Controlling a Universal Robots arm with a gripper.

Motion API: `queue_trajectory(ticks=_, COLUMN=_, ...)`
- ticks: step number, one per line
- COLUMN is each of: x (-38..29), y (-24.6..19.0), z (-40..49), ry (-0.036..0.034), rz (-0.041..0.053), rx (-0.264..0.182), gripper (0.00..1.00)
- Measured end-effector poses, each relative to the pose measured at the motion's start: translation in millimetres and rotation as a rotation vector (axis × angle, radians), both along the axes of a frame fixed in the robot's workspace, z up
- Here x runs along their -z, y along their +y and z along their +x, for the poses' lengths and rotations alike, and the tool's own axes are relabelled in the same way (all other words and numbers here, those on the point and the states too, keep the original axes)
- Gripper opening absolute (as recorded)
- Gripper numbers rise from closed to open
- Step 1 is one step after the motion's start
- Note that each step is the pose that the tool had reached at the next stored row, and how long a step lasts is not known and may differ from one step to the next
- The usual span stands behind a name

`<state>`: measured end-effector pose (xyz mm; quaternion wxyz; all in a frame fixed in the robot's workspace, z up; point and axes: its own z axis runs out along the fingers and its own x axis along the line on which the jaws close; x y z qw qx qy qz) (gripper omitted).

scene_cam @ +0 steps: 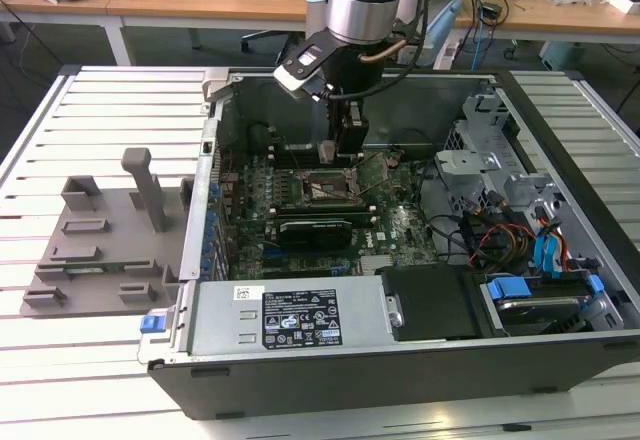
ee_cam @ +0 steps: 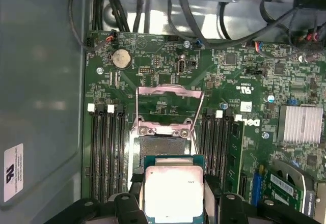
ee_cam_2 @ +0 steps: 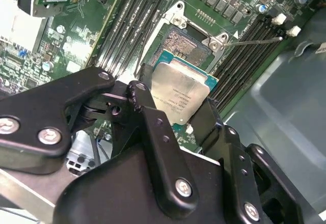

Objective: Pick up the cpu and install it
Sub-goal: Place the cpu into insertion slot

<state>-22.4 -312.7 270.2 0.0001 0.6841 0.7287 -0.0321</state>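
Cpu: gripped at two opposite edges by the claw, carried just over the open socket on the board inside the computer case; best kept level, squared to the socket, and seated without force.

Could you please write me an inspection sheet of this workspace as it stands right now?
Surface: white slatted table bearing an open computer case.
Job's things: cpu held above the motherboard, at the edge of the open socket, not seated.
Clutter: grey plastic tray on the exterior view's left of the case.
Grippers: gripper shut on the cpu, inside the case.
Cables: coloured cable bundle in the case, on the exterior view's right.
Surroundings: wooden desks behind the table.
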Motion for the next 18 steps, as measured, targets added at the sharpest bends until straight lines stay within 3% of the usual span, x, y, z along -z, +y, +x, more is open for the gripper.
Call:
queue_trajectory(ticks=1, x=14.7, y=1.4, z=0.0, ry=0.0, rz=-0.0001, rx=0.0, gripper=0.55)
queue_trajectory(ticks=3, x=26.8, y=1.8, z=0.0, ry=-0.0001, rz=-0.0001, rx=0.003, gripper=0.55)
queue_trajectory(ticks=7, x=43.6, y=1.8, z=-1.5, ry=0.0, rz=-0.0003, rx=0.022, gripper=0.55)
queue_trajectory(ticks=18, x=55.9, y=1.8, z=-3.9, ry=0.0, rz=-0.0015, rx=0.043, gripper=0.55)
